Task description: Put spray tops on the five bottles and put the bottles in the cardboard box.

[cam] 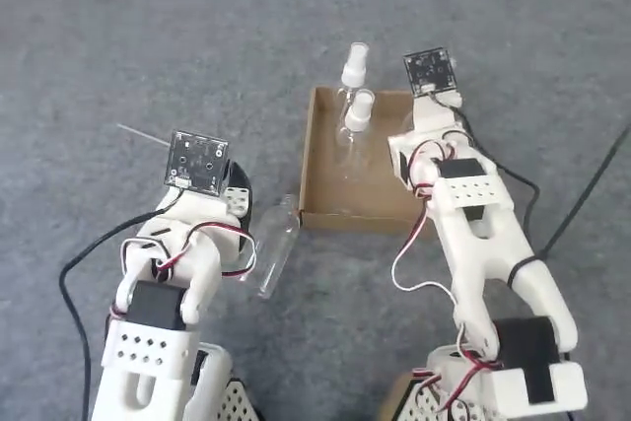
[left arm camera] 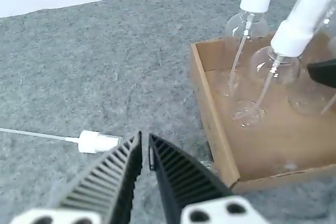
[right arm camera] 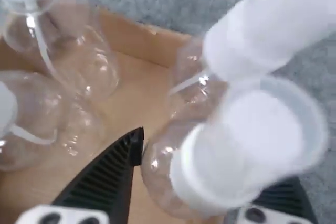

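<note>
The right gripper (right arm camera: 210,171) is part open around a capped bottle (right arm camera: 168,166) at the 3 o'clock side of the cardboard box (cam: 308,160). The left gripper (left arm camera: 145,148) is closed on itself. An uncapped bottle (cam: 276,244) lies at the box's 7 o'clock corner; a loose spray top (left arm camera: 97,141) lies at the left gripper's 10 o'clock.

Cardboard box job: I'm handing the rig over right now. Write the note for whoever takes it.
Left tool: shut, empty, above the table near the loose spray top.
Right tool: part open around a bottle, which has its top on, over the cardboard box.
Done: four topped bottles stand in the box.
Left: the fifth bottle lies on the table beside the box with no top; fit the loose spray top, then box it.
</note>
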Available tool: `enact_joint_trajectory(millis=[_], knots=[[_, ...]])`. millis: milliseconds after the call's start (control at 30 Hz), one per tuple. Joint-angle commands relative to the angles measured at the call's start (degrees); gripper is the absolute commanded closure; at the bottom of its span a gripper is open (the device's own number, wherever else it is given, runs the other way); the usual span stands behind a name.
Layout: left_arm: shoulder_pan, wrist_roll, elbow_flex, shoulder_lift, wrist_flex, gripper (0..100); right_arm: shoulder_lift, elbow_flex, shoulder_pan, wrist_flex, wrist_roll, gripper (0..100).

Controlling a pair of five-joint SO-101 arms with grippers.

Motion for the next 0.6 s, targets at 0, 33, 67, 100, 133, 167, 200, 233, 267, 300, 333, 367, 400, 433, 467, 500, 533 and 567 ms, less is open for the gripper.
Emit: enact_joint_trajectory(millis=[0,33,67,100,133,167,200,233,267,300,333,367,400,433,467,500,533,567], knots=[[-0.4,0.5,-0.6,-0.6,-1.7,99,-1.0,-2.5,-0.6,0.4,0.8,72.5],[-0.4,0.4,-0.6,-0.6,-1.7,99,-1.0,-2.5,-0.6,0.4,0.8,72.5],[-0.4,0.4,-0.6,-0.6,-1.7,99,-1.1,-2.6,-0.6,0.4,0.8,72.5],[-0.4,0.4,-0.6,-0.6,-1.7,99,-1.5,-2.6,-0.6,0.4,0.8,72.5],[-0.4,0.4,-0.6,-0.6,-1.7,99,-2.2,-2.6,-0.6,0.4,0.8,72.5],[-0.4,0.4,-0.6,-0.6,-1.7,99,-3.1,-2.6,-0.6,0.5,0.8,72.5],[-0.4,0.4,-0.6,-0.6,-1.7,99,-4.4,-2.6,-0.6,1.0,0.8,72.5],[-0.4,0.4,-0.6,-0.6,-1.7,99,-5.8,-2.6,-0.5,2.1,0.8,72.5],[-0.4,0.4,-0.6,-0.6,-1.7,99,-7.6,-2.7,-0.6,3.3,0.8,72.5],[-0.4,0.4,-0.5,-0.6,-1.7,99,-9.5,-2.9,-0.6,4.6,0.8,72.4],[-0.4,0.4,-0.5,-0.6,-1.7,99,-11.4,-3.5,-0.6,6.2,0.8,72.4],[-0.4,0.4,-0.5,-0.6,-1.7,99,-13.3,-4.2,-0.5,8.1,0.8,72.4],[-0.4,0.4,-0.5,-0.6,-1.7,99,-15.2,-5.3,-0.4,10.2,0.7,72.6],[-0.4,0.4,-0.5,-0.6,-1.7,99,-17.0,-6.3,-0.4,12.4,0.5,72.6],[-0.4,0.4,-0.5,-0.6,-1.7,99,-18.8,-7.4,-0.5,14.6,0.5,72.7],[-0.4,0.4,-0.5,-0.6,-1.7,99,-20.4,-8.5,-0.5,16.8,0.4,72.7],[-0.4,0.4,-0.5,-0.6,-1.7,99,-22.1,-9.6,-0.6,19.0,0.4,72.7],[-0.4,0.4,-0.5,-0.6,-1.7,99,-23.6,-10.5,-1.1,21.2,0.4,72.7]])
